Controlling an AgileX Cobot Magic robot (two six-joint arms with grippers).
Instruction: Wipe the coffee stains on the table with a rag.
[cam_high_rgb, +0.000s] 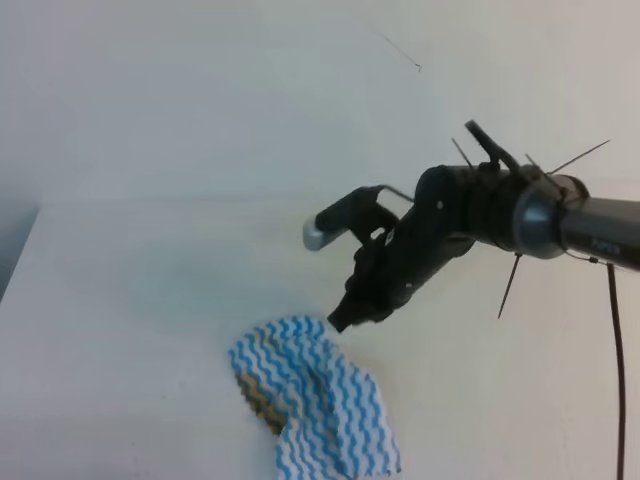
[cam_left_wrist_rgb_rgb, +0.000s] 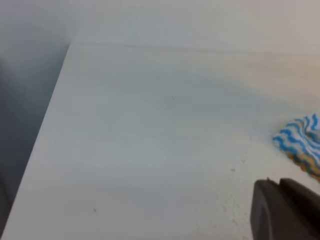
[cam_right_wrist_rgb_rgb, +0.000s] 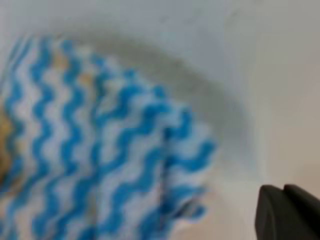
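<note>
The rag (cam_high_rgb: 312, 395), white with blue zigzag stripes and a tan-brown mark on its left edge, lies crumpled on the white table (cam_high_rgb: 130, 300) at the front middle. It fills the left of the right wrist view (cam_right_wrist_rgb_rgb: 100, 145), and its corner shows in the left wrist view (cam_left_wrist_rgb_rgb: 300, 142). My right gripper (cam_high_rgb: 343, 320) hovers just above the rag's far right edge, its fingers together (cam_right_wrist_rgb_rgb: 284, 189) and off the cloth. My left gripper (cam_left_wrist_rgb_rgb: 280, 182) is shut and empty, left of the rag. No coffee blotch shows; only tiny brown specks (cam_left_wrist_rgb_rgb: 233, 170) dot the table.
The table's left edge (cam_left_wrist_rgb_rgb: 45, 130) drops off to a dark floor. A pale wall rises behind the table's far edge (cam_high_rgb: 200, 200). A thin cable (cam_high_rgb: 618, 380) hangs from the right arm.
</note>
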